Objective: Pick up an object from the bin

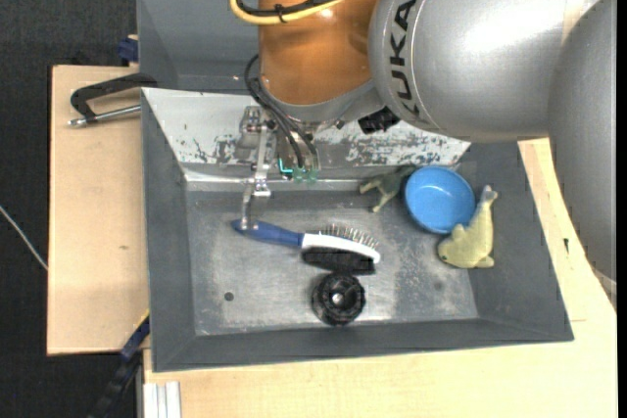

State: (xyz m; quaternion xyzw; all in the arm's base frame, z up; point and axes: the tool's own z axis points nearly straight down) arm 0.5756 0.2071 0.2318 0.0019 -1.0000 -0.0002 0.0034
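Evidently the pick is at the approach step, with nothing lifted yet. The gripper (276, 176) hangs low under the arm's orange cover, and its lowest metal part comes down just above the tip of the blue handle of a brush (312, 244). I cannot tell if it touches the handle, nor if the gripper is spread or closed; it carries nothing that I can make out.

The brush lies on the bin (196, 279) floor, directly below the gripper and running off to its right, where the white-and-black bristle head ends. By my judgement this is the thing to take. The next move calls for settling squarely across the thin handle, going down to the floor and closing firmly.

A green toy (385, 187) lies a little to the gripper's right. A black round knob (338, 298) sits beyond the brush head, below the gripper. Farther right are a blue bowl (439, 199) and, touching it, a yellowish soft toy (468, 244).
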